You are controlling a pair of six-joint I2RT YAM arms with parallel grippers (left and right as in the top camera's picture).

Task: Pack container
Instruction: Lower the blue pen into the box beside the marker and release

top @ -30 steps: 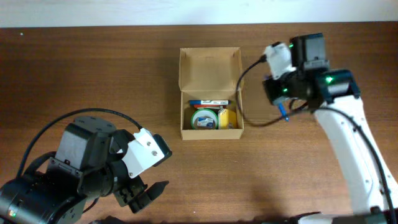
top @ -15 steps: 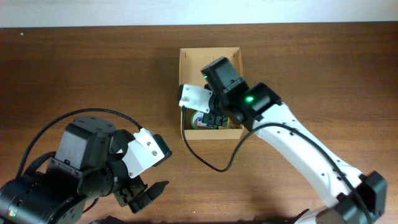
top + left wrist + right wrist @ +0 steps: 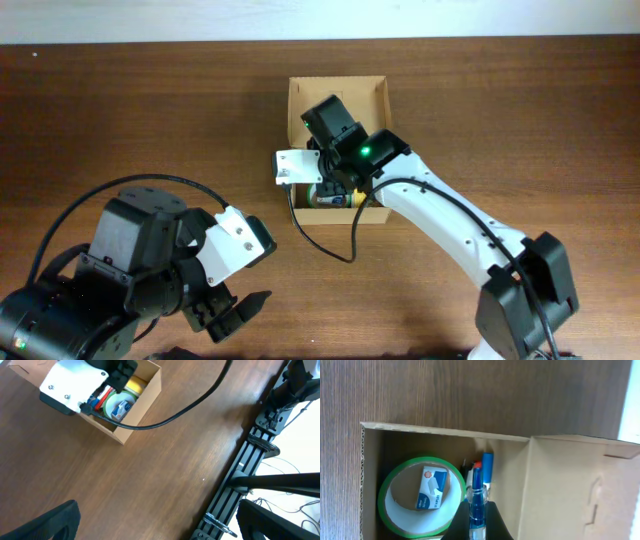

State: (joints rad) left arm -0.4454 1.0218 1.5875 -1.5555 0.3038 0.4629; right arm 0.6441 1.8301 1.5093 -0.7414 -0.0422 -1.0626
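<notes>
The container [image 3: 335, 214] is a small brown cardboard box standing open on the table, its flap lid [image 3: 345, 92] folded back. My right gripper [image 3: 477, 505] is shut on a blue pen [image 3: 477, 485] and hangs just over the box's inside, next to the lid [image 3: 570, 485]. In the box lie a green-edged tape roll [image 3: 390, 490], a small staples box [image 3: 431, 494] inside the roll, and other pens [image 3: 487, 466] along the wall. From overhead the right wrist [image 3: 350, 150] hides most of the contents. My left gripper [image 3: 235, 312] stands open over bare table, front left.
A black cable [image 3: 165, 417] from the right arm loops over the table in front of the container [image 3: 145, 402]. The table's edge and a black metal rail [image 3: 240, 485] lie beyond the left gripper [image 3: 160, 527]. The left arm's bulk [image 3: 130, 270] fills the front left corner.
The right arm has swung from right of the box to over it, carrying the blue pen down above the contents. The left arm has not moved.
</notes>
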